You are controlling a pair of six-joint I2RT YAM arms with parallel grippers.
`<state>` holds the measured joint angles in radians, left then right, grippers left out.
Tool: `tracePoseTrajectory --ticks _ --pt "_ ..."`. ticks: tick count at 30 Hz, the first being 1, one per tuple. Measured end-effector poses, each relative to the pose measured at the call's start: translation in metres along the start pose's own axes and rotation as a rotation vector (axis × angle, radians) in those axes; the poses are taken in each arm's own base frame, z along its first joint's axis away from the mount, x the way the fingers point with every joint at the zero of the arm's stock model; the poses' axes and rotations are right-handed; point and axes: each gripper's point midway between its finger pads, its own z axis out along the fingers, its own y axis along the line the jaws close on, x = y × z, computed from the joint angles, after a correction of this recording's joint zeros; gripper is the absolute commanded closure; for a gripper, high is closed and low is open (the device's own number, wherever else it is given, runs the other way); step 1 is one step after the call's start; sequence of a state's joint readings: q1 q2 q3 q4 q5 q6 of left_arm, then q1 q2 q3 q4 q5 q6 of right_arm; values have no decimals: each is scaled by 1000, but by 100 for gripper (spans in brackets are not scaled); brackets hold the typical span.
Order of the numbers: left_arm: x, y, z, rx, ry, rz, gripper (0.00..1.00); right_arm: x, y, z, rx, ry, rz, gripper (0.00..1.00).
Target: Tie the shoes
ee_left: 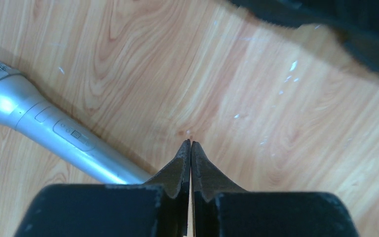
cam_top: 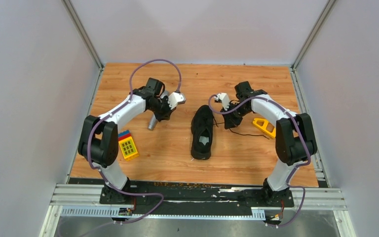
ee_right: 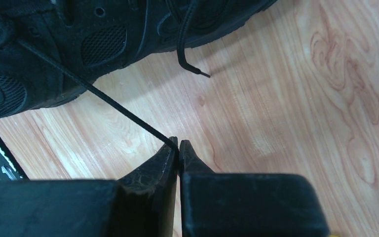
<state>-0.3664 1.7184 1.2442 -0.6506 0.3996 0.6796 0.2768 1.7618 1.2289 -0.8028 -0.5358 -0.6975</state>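
Observation:
The black sneaker (cam_top: 203,132) lies in the middle of the table, toe towards the back. It also fills the top left of the right wrist view (ee_right: 79,39). My right gripper (ee_right: 178,144) is shut on a thin black lace (ee_right: 103,96) that runs taut from the shoe to its fingertips. A second lace end (ee_right: 187,59) hangs loose from the shoe. In the top view my right gripper (cam_top: 231,118) is just right of the shoe. My left gripper (ee_left: 191,144) is shut and empty over bare wood, left of the shoe (ee_left: 325,19) in its view and in the top view (cam_top: 164,114).
A silver microphone (ee_left: 54,131) lies just left of my left gripper; it also shows in the top view (cam_top: 154,121). A yellow block toy (cam_top: 127,145) sits at front left. A yellow plastic piece (cam_top: 265,126) lies right of my right gripper, with a loose lace beside it (cam_top: 249,133).

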Motion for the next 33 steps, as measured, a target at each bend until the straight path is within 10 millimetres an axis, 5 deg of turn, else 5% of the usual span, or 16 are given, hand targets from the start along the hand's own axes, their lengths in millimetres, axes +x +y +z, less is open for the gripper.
tracePoseTrajectory --ticks 4,6,12,17,22,27,33 --pt "-25 -5 -11 5 -82 -96 45 -16 3 -8 -1 -18 28 69" --pt "-43 -1 -19 -20 -134 -179 38 -24 4 -12 -1 -33 47 63" --pt "-114 15 -49 -29 -343 -369 32 -41 15 -32 -31 -86 130 38" --pt "-159 17 -47 41 -439 -410 33 -80 18 -63 -51 -209 228 36" --pt "-161 -15 -5 252 -386 -443 35 -125 -2 -59 -105 -292 324 40" --pt "-144 -36 6 337 -296 -478 35 -103 -18 -5 -173 -196 543 48" --pt "-140 -37 -3 320 -279 -445 36 -100 -14 1 -192 -180 638 58"
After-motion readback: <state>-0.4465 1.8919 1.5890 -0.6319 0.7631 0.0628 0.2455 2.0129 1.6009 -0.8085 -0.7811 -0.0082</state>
